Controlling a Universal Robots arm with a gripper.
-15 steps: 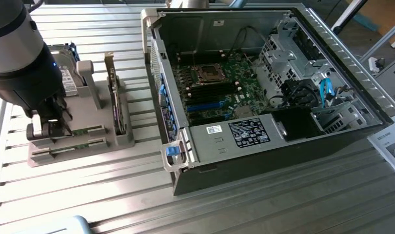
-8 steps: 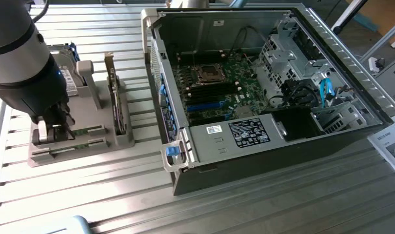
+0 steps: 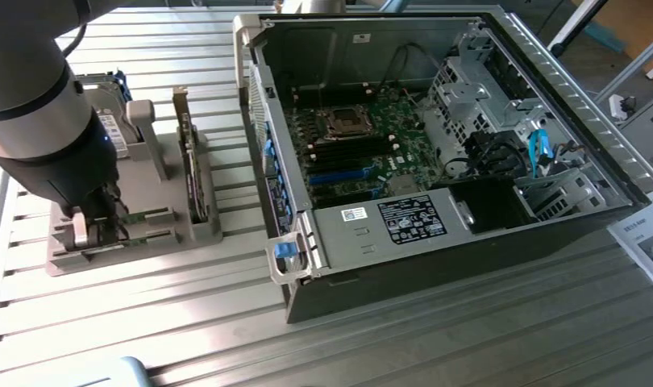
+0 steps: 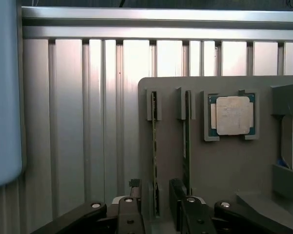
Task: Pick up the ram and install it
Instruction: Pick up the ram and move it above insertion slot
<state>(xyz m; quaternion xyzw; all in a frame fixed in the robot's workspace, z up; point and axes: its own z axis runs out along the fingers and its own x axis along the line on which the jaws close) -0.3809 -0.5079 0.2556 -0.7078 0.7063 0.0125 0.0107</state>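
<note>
Gripper [image 4: 156, 197] part open astride one ram [image 4: 155, 146], second ram [image 4: 187, 141] alongside, one processor chip [image 4: 233, 115] nearby.

Open computer case [image 3: 434, 270], processor chip [image 4: 233, 115] in grey holder [image 4: 224, 165], slatted table [image 3: 434, 347]

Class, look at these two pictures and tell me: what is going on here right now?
A robot arm is working beside an open computer case. Its gripper is down at the grey holder, jaws open, with a green ram stick standing on edge between them. Nothing is gripped yet. A second stick and a processor chip sit in the same holder.
</note>
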